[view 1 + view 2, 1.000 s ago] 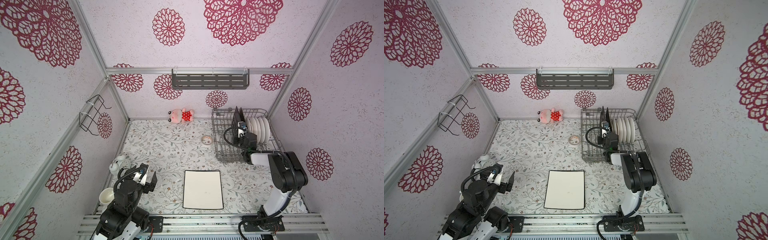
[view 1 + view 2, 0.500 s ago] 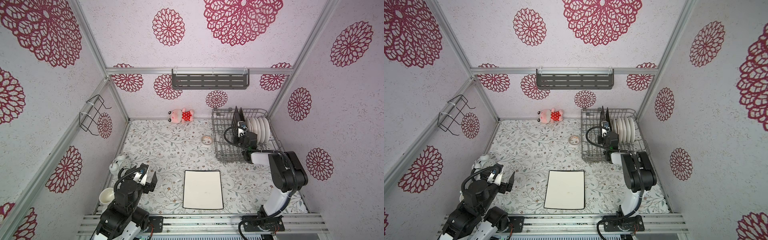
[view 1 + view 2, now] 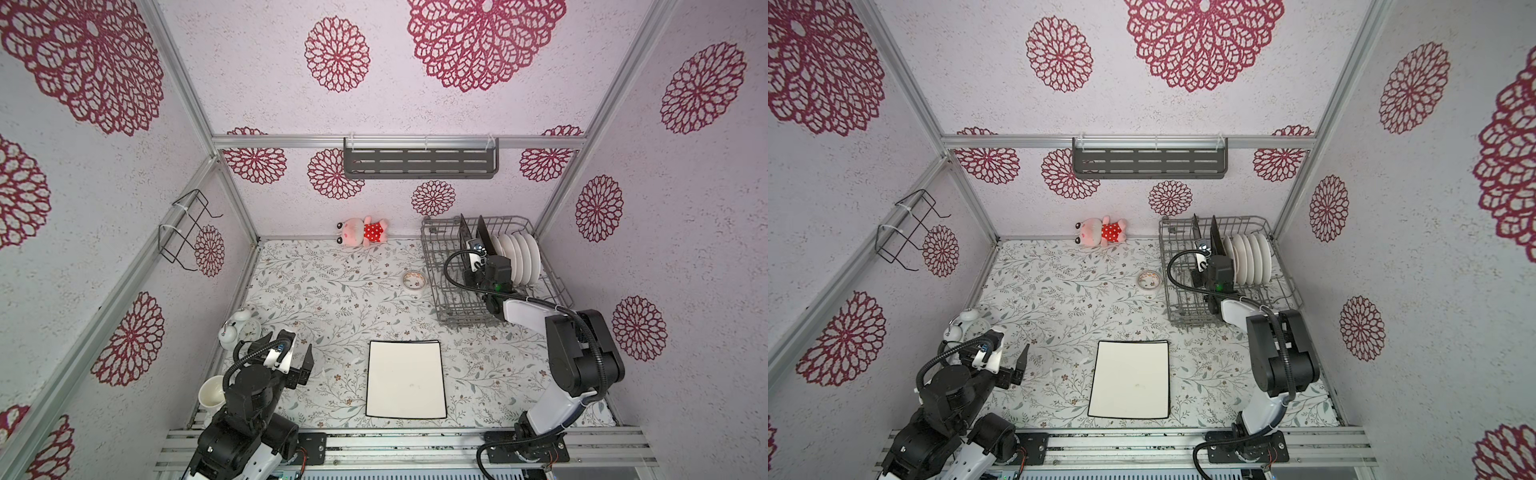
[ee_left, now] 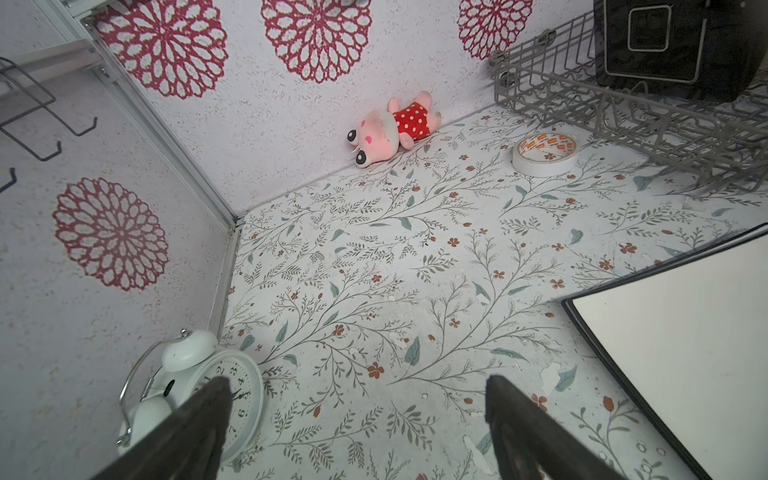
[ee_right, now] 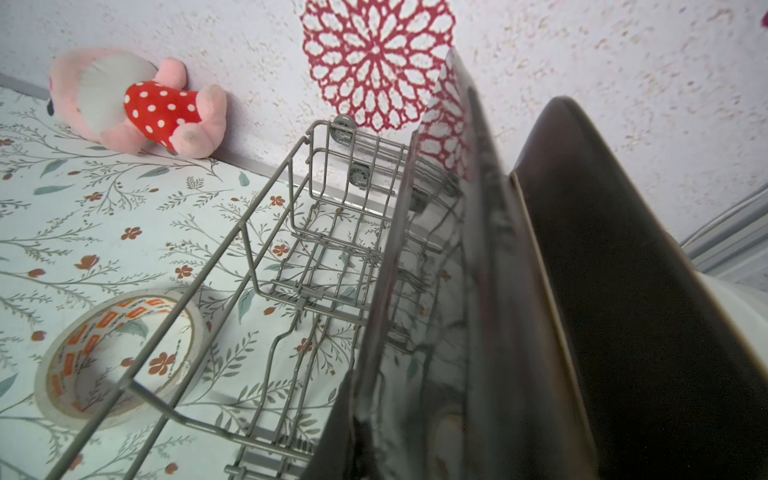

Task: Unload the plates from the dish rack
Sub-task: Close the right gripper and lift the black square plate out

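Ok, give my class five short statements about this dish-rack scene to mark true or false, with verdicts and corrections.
1. A white square plate lies flat on the table, outside the dish rack. True.
2. The left gripper holds a plate. False: it is open and empty.
3. The round white plates stand upright in the dish rack. True.
4. The plush toy lies inside the dish rack. False: it lies on the table by the back wall.
5. The right gripper is closed on a black plate in the dish rack. True.
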`<control>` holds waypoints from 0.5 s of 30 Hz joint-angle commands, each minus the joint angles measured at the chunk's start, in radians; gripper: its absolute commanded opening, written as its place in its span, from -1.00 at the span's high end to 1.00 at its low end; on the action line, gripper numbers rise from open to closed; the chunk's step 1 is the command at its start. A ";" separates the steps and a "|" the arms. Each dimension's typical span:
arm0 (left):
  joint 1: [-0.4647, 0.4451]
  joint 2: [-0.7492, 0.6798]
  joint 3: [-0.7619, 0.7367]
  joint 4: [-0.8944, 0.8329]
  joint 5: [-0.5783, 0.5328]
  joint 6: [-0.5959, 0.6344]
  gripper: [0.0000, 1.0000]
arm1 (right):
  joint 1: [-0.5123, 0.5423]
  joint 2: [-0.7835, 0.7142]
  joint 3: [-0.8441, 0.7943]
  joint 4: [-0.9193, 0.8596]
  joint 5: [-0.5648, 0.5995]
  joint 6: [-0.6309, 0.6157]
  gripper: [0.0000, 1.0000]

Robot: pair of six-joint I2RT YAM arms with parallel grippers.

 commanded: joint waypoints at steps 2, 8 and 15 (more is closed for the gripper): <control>-0.008 -0.038 -0.004 0.019 0.070 0.030 -0.95 | 0.041 -0.134 0.084 0.037 -0.025 -0.039 1.00; -0.008 -0.076 -0.002 0.012 0.100 0.038 -0.95 | 0.084 -0.202 0.116 -0.037 0.017 -0.077 1.00; -0.009 -0.121 0.001 0.003 0.140 0.041 -0.95 | 0.150 -0.292 0.136 -0.128 0.085 -0.138 1.00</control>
